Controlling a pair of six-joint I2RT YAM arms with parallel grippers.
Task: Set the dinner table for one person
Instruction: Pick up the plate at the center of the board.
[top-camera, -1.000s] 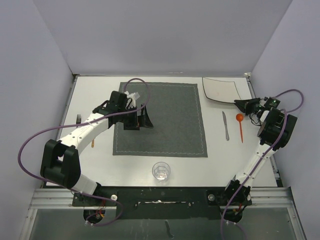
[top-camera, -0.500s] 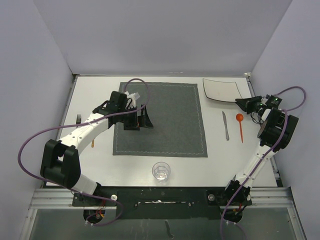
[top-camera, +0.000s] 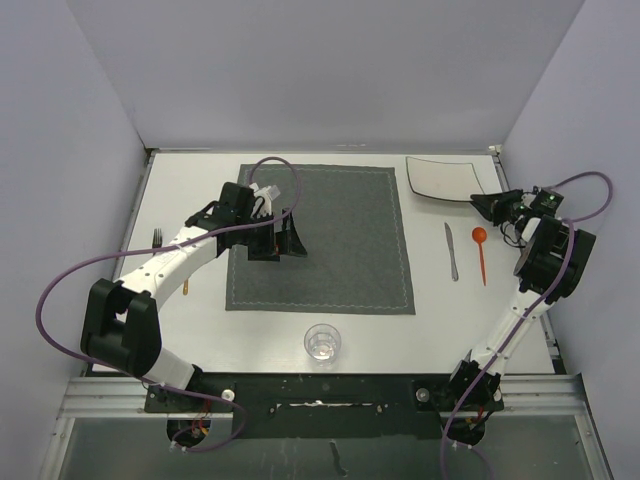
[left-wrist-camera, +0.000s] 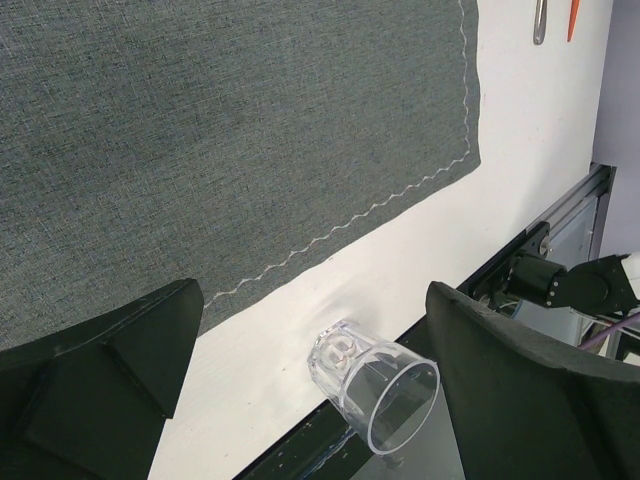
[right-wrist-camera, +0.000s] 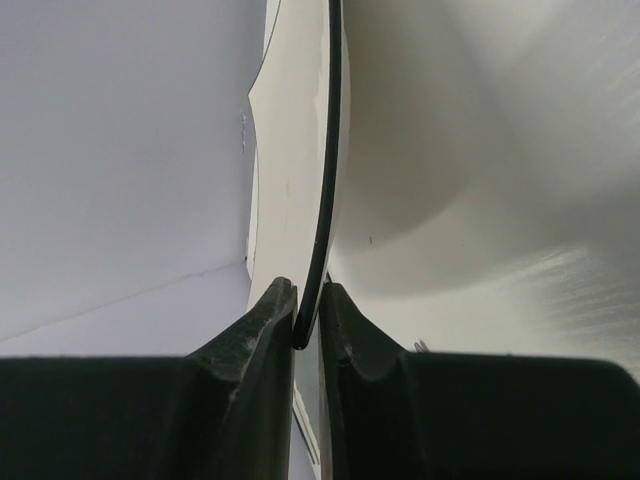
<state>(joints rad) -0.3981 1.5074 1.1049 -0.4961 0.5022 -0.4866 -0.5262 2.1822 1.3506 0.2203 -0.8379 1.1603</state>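
One plate (right-wrist-camera: 295, 150), right claw (right-wrist-camera: 308, 335) pinching rim — edge-on

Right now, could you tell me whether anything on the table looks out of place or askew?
The white plate is off the placemat at the far right corner, its rim pinched by the right gripper and apparently tipped up. Nothing looks spilled or damaged.
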